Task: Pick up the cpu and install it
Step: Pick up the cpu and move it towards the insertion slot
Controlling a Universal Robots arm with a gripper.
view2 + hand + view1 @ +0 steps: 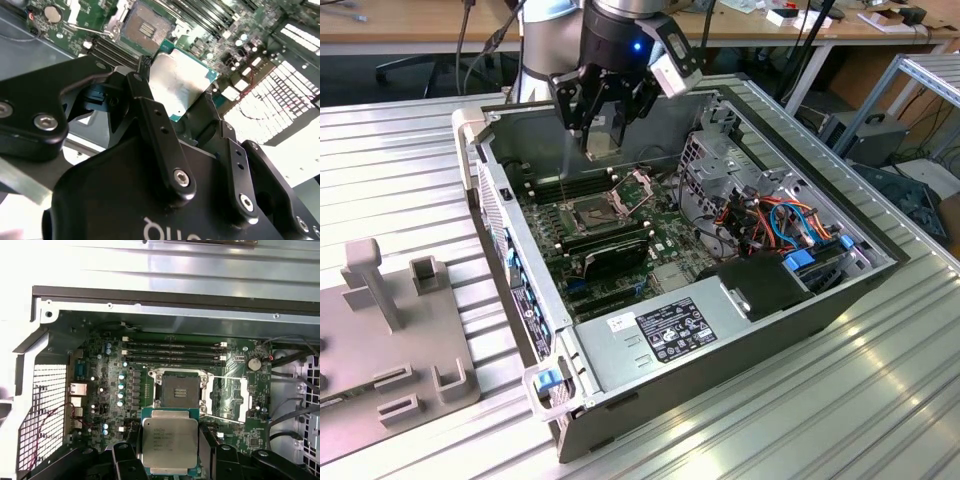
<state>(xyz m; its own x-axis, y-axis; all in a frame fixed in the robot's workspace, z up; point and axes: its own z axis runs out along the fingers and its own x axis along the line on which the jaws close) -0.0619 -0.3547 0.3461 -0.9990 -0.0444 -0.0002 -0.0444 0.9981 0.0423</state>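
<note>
**Exterior view: cpu held in the air over the open socket**

In the exterior view I see the gripper (605, 128) hanging inside the open computer case (480, 135), which lies on its side on the ribbed metal table (390, 150). The pincer is drawn in narrow on the cpu (604, 140), gripping it by two opposite edges. The chip is in the air above the motherboard (620, 245) and touches nothing else. The socket (592, 208) lies on the board beneath it, apart from it.

In the first wrist view the cpu (169, 442) shows me its metal lid with a green border around it. It sits just beside the socket (176, 391) in the picture. The socket is empty, and its retaining frame (227, 397) is swung open to one side. Memory slots (172, 352) run along the socket's far side.

In the second wrist view the black fingers (150, 117) flank the cpu (180, 82).

A grey fixture (380, 330) stands on the table at the exterior view's left, apart from the case.
</note>
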